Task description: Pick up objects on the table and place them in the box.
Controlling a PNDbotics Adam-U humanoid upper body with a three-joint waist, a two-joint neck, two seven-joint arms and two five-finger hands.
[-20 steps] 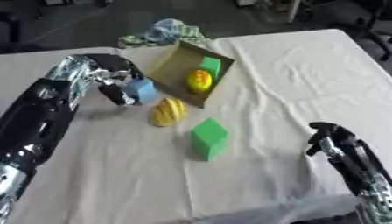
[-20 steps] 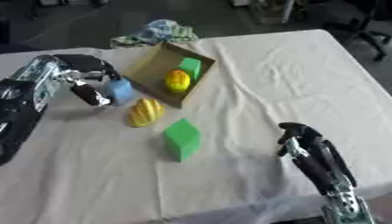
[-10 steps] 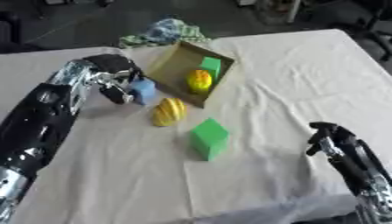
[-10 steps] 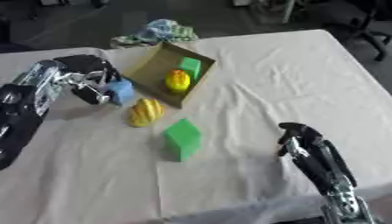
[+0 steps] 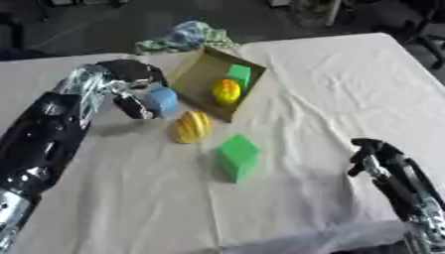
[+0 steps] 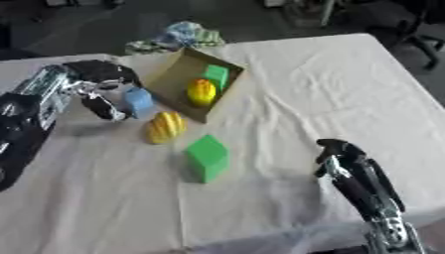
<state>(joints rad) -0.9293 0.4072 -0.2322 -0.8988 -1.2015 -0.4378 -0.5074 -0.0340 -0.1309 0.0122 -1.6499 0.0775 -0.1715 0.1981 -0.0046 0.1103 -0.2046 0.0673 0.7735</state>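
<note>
A cardboard box [image 5: 198, 74] lies flat at the back centre of the white-clothed table, its opening facing up. Inside it are a yellow fruit-like thing [image 5: 227, 91] and a small green block [image 5: 239, 75]. My left hand [image 5: 128, 79] comes in from the left, its fingers and thumb curled round a blue block [image 5: 162, 99] just left of the box. A yellow striped object [image 5: 192, 127] lies in front of the box. Nearer to me stands a green cube [image 5: 237, 157]. My right hand [image 6: 337, 154] rests open at the lower right, holding nothing.
A crumpled blue-green cloth [image 5: 187, 36] lies behind the box at the table's far edge. The white tablecloth [image 5: 330, 84] stretches bare to the right of the box. The table's front edge runs close to my right forearm.
My left hand has shifted slightly right and up, its fingers closing over the blue block, which has barely moved. The right hand has stayed still.
</note>
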